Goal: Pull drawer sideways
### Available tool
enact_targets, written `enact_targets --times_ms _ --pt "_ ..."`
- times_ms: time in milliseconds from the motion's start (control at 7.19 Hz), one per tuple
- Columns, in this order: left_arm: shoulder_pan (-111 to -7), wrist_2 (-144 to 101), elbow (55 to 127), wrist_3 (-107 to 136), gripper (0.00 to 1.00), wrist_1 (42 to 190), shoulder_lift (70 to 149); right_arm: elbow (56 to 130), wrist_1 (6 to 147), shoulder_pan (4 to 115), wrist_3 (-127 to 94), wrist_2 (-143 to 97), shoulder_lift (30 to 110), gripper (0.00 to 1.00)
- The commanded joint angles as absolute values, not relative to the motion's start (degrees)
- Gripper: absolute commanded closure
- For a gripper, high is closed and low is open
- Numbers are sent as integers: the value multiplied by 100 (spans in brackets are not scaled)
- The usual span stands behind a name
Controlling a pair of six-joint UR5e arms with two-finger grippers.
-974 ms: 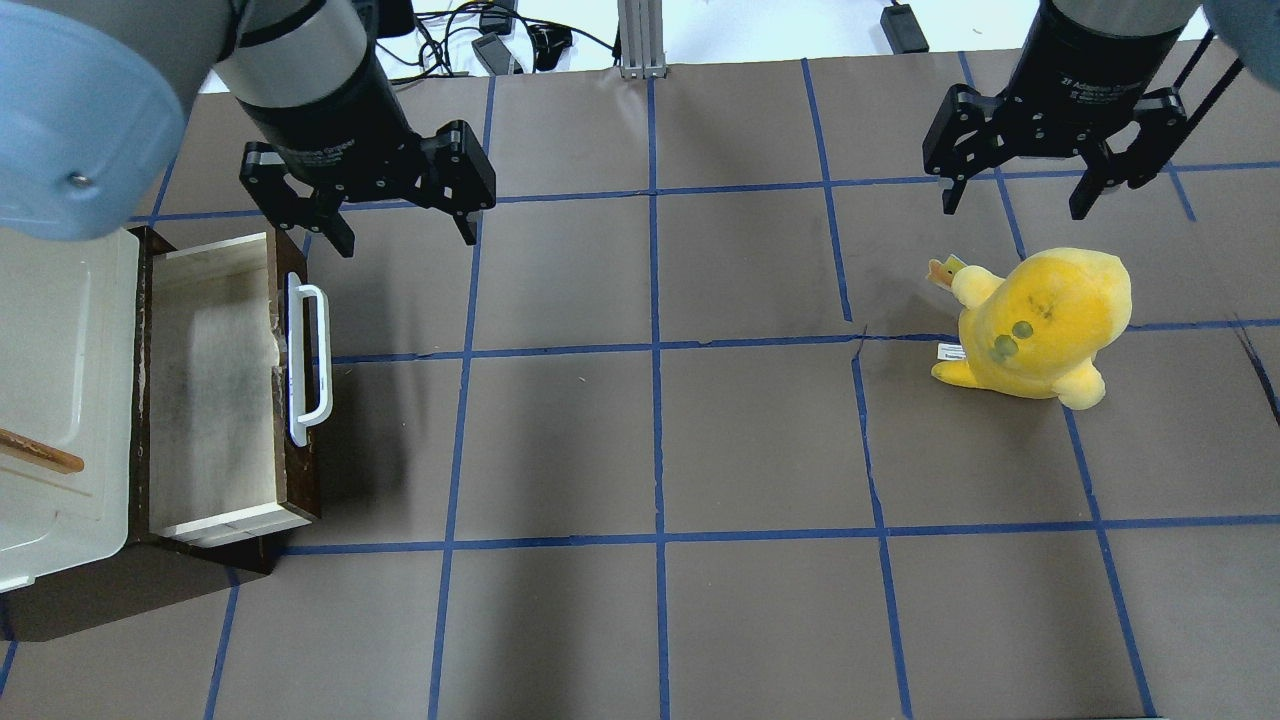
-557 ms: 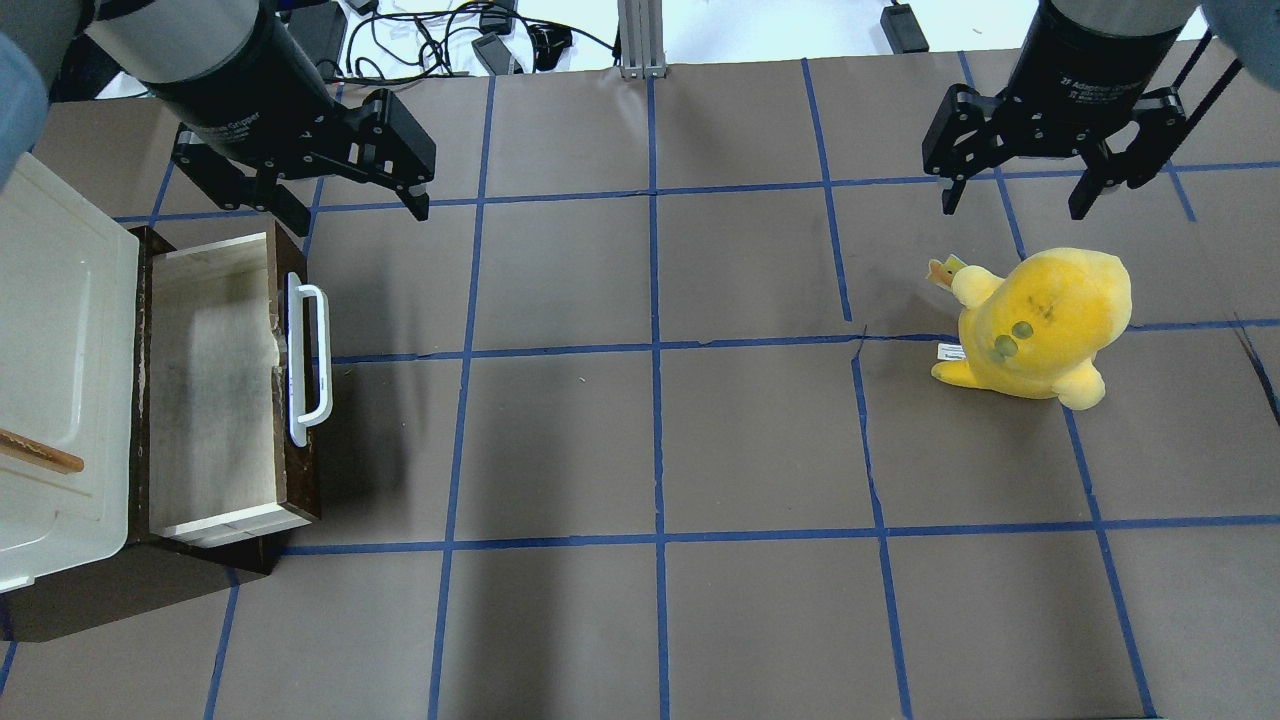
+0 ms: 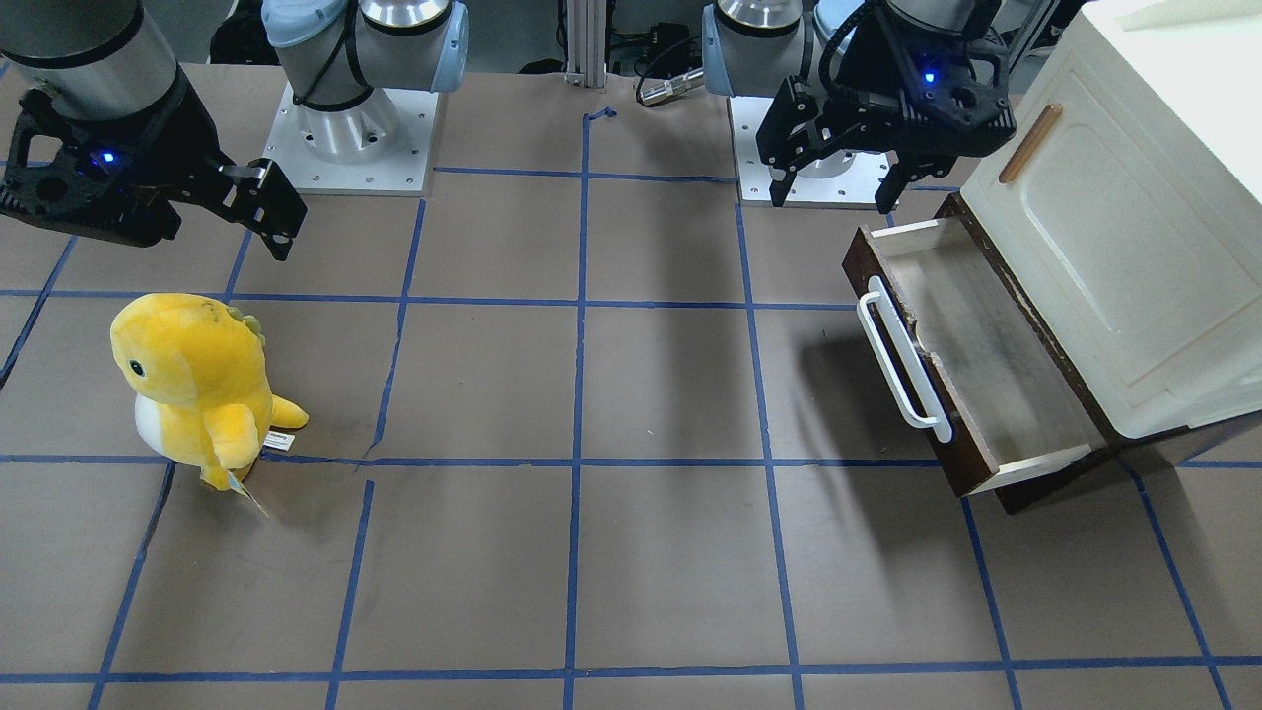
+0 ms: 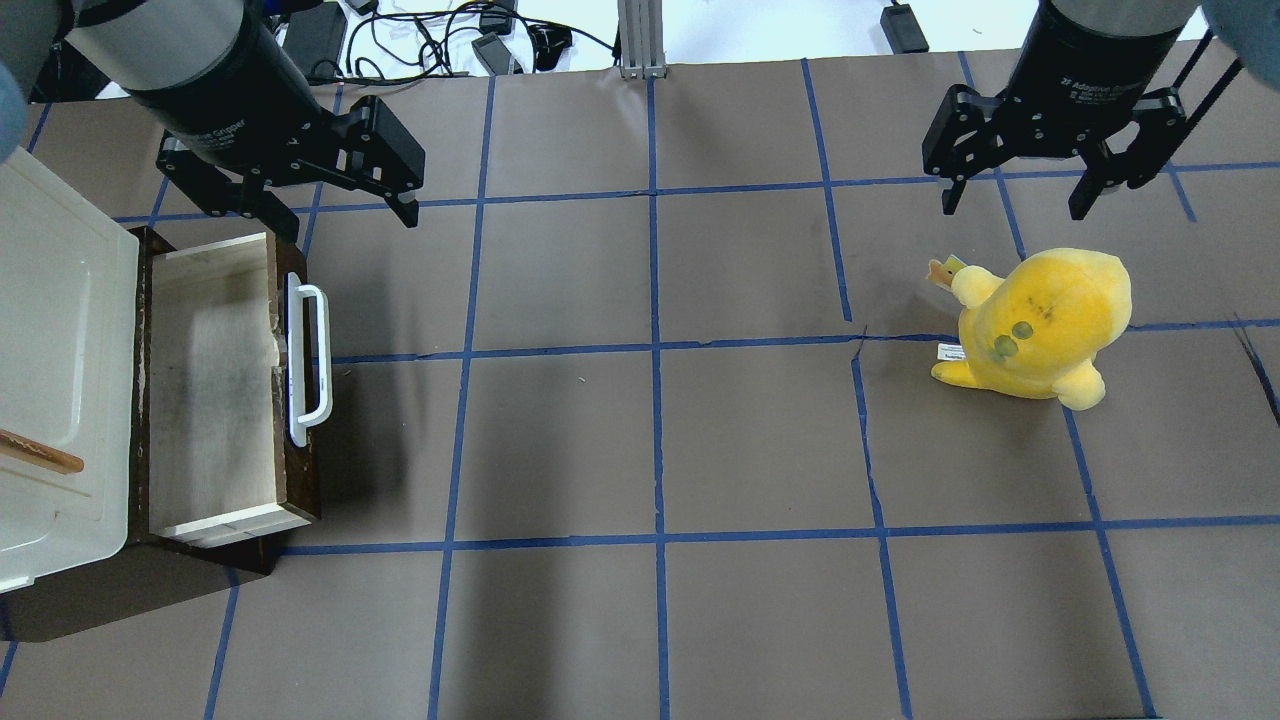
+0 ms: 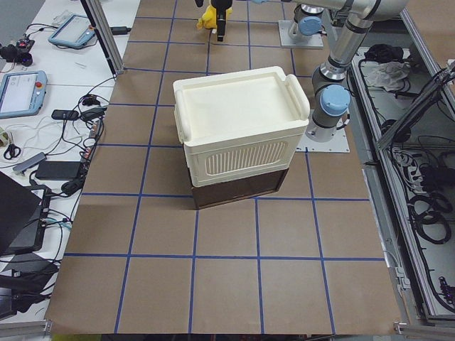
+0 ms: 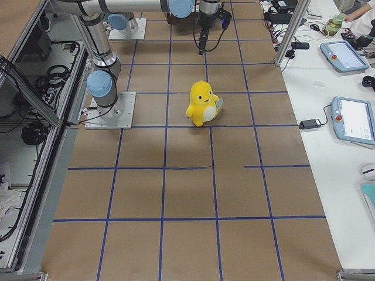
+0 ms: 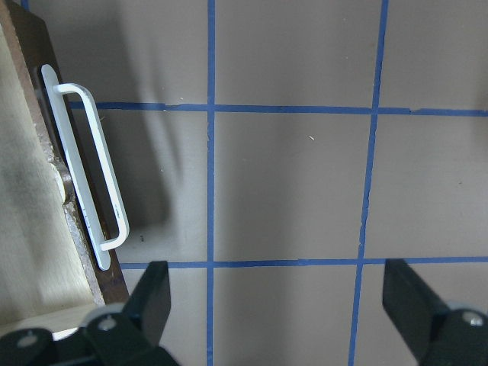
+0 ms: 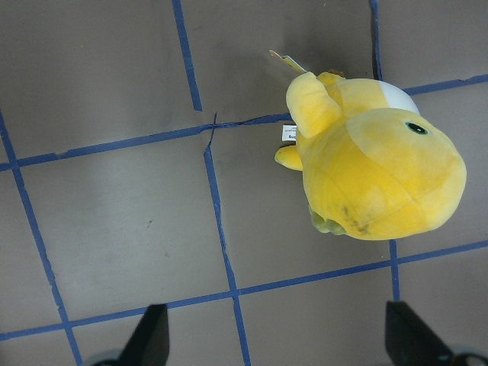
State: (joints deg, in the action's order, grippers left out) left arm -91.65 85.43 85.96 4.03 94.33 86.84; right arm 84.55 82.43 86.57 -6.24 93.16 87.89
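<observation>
The dark brown drawer stands pulled out from under the cream-white cabinet at the table's left, its pale wood interior bare. Its long white bar handle faces the table's middle. The drawer and handle also show in the front-facing view, and the handle in the left wrist view. My left gripper is open and empty, hovering just beyond the drawer's far corner, apart from the handle. My right gripper is open and empty above the table's right side.
A yellow plush toy stands under and just in front of the right gripper. The cream-white cabinet with a small tan wooden handle sits over the drawer's housing. Cables and a metal post lie at the far edge.
My left gripper has moved left and towards the far edge, away from the handle, staying open. The drawer, the right gripper and the plush toy have not moved.
</observation>
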Motion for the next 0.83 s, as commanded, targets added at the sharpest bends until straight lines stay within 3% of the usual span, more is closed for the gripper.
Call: enact_targets --times_ms 0,696 --pt "-9167 8543 8692 404 0 9431 8631 8455 8244 8657 -624 9316 8789 0" --pt "-9167 8543 8728 378 0 9439 8578 8455 8244 8657 -624 9316 8789 0"
